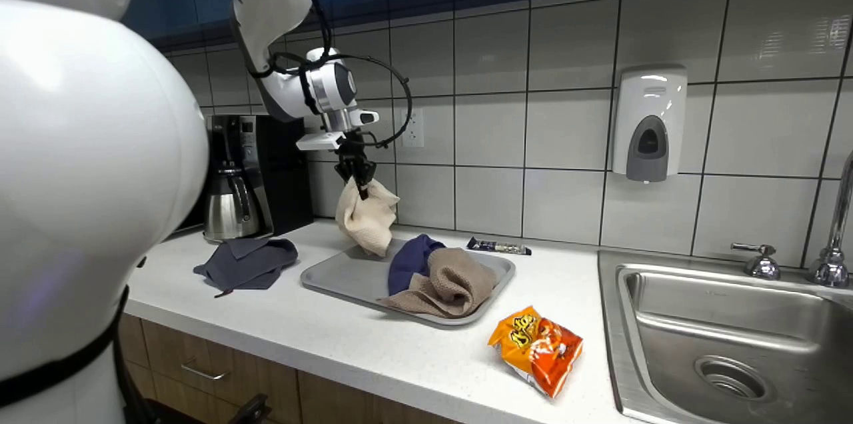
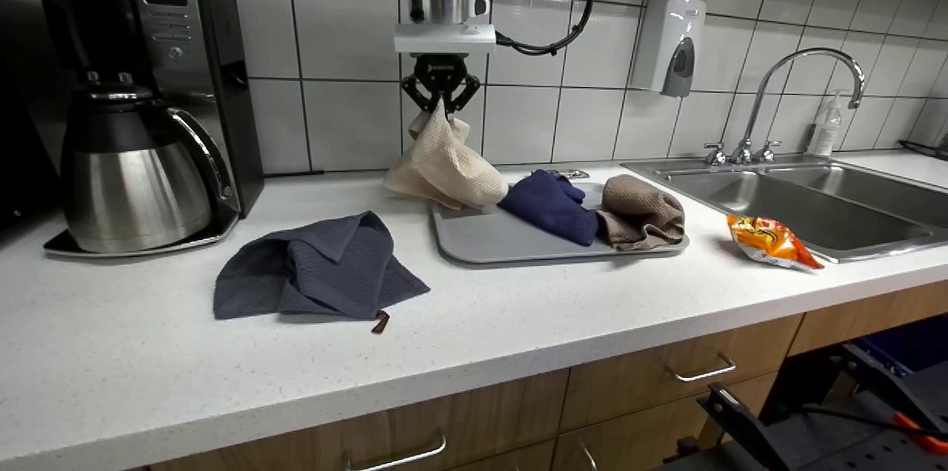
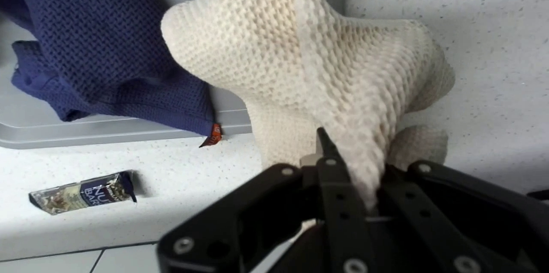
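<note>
A cream waffle-weave cloth (image 2: 448,171) hangs bunched from my gripper (image 2: 441,108), whose fingers are shut on its upper part. In the wrist view the cloth (image 3: 296,58) spreads out beyond the fingertips and hides part of the grey tray (image 3: 124,133). Its lower folds hang at the tray's coffee-maker end; whether they touch the tray I cannot tell. On the tray lie a crumpled navy cloth (image 2: 549,208) and a brown cloth (image 2: 643,213), side by side. A dark grey cloth (image 2: 318,271) lies on the counter beside the tray, with a small red tag.
A coffee maker (image 2: 229,78) with a steel carafe (image 2: 141,182) stands at one end. Behind the tray a nut bar (image 3: 83,192) lies near the tiled wall. An orange snack bag (image 1: 538,351) sits close to the sink (image 1: 616,331). A soap dispenser (image 1: 650,111) hangs on the wall.
</note>
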Robot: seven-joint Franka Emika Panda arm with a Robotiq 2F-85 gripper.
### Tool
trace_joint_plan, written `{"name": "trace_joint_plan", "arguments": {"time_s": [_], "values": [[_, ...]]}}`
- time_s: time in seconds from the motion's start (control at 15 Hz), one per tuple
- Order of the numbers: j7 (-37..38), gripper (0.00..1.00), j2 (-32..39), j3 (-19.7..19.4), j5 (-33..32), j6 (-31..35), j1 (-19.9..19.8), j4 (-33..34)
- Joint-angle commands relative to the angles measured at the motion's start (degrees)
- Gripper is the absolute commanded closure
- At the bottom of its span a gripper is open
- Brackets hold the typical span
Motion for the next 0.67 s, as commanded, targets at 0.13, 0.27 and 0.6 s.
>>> {"name": "trace_joint_plan", "arguments": {"time_s": [0.13, 0.27, 0.6], "values": [[-0.8, 0.99, -1.9, 1.5, -0.9, 0.4, 0.8, -0.4], [-0.9, 0.99, -1.3, 1.9, -1.1, 0.4, 1.3, 0.7], [-1.5, 0.99, 0.8, 2.7, -1.5, -0.3, 3.1, 4.1]]}}
